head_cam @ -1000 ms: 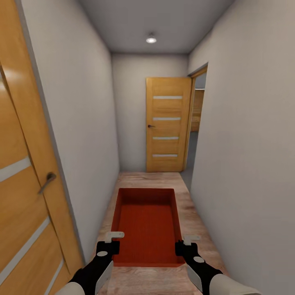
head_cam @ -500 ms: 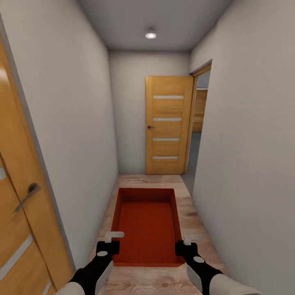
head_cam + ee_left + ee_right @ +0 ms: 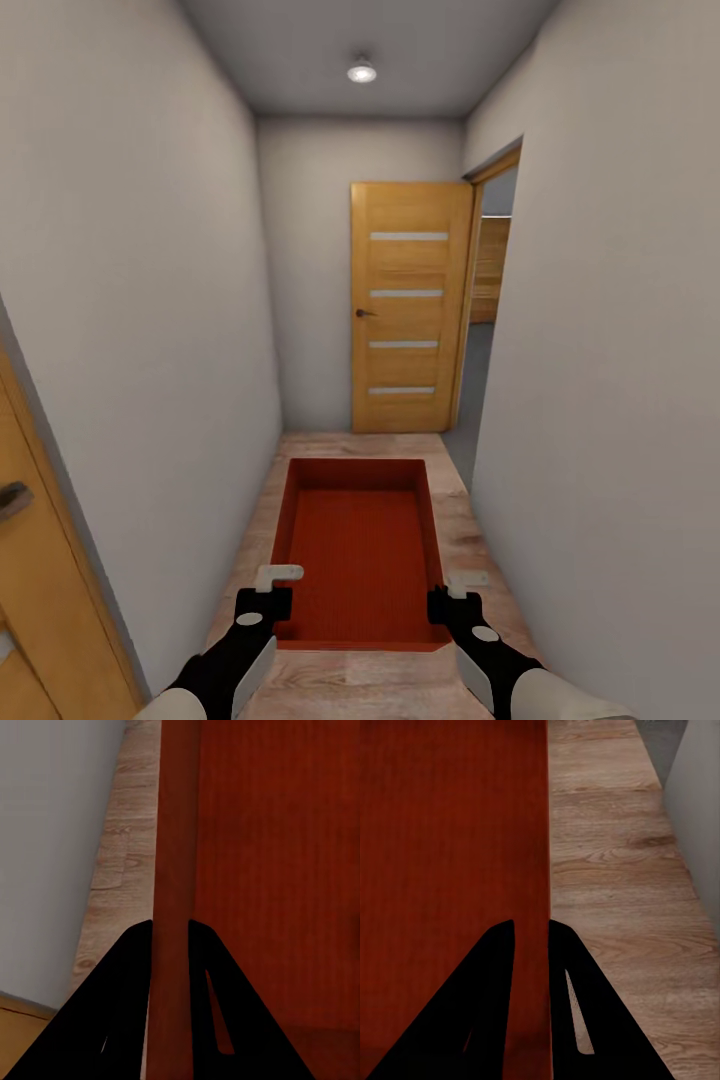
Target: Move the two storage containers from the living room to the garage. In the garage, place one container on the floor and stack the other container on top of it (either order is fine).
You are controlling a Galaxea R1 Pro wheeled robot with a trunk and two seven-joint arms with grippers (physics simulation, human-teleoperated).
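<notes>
Gripping opposite side walls, left gripper [image 3: 268, 590] & right gripper [image 3: 452, 594] clamp the red-orange storage container [image 3: 358, 545], held above wood-plank hallway floor [image 3: 480, 560], facing a wooden door [image 3: 408, 305].

The robot's two arms end in glossy black wrist housings, each bearing a small pale grey round disc and a white side panel. Each black pincer, left [image 3: 268, 592] and right [image 3: 453, 592], carries a white rectangular bracket. The pincer fingers [image 3: 120, 997] are flat black wedges with narrow slots.

Red-orange open-topped storage container [image 3: 360, 545] held level, empty.
</notes>
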